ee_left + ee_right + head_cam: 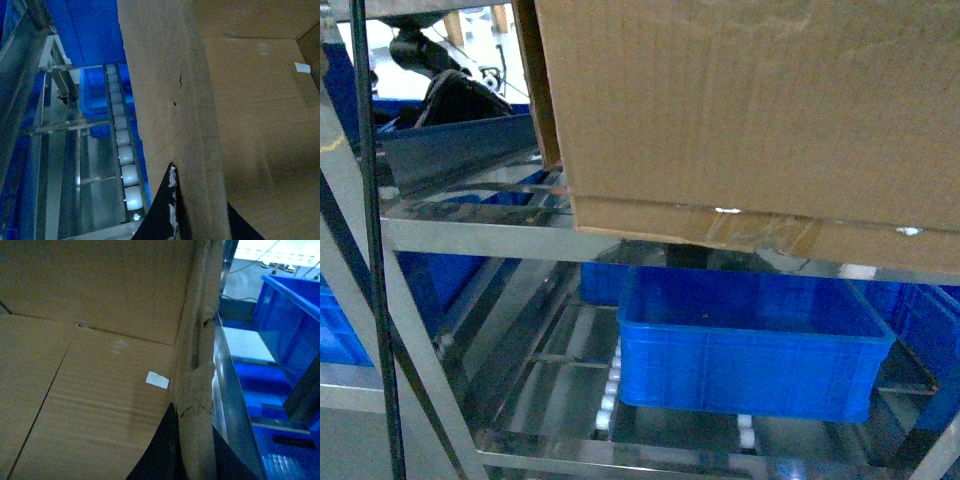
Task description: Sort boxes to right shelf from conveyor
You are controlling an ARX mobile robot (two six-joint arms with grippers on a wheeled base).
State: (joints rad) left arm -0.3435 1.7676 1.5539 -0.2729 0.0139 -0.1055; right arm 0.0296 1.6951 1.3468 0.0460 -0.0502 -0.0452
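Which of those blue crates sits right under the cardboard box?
The blue crate on the roller rails, directly below the cardboard box; other blue crates sit farther left, right and behind.

The box (750, 110) sits at the top of the shelf (470, 235), its bottom edge over the shelf's upper front rail and toward the right. Below the box, on the shelf's lower roller tier, a crate (750, 350) rests on the wheels (610, 400), with more crates behind and left of it. Each wrist view shows a tool (195, 215) (192, 450) straddling a box wall, one finger inside, one outside.
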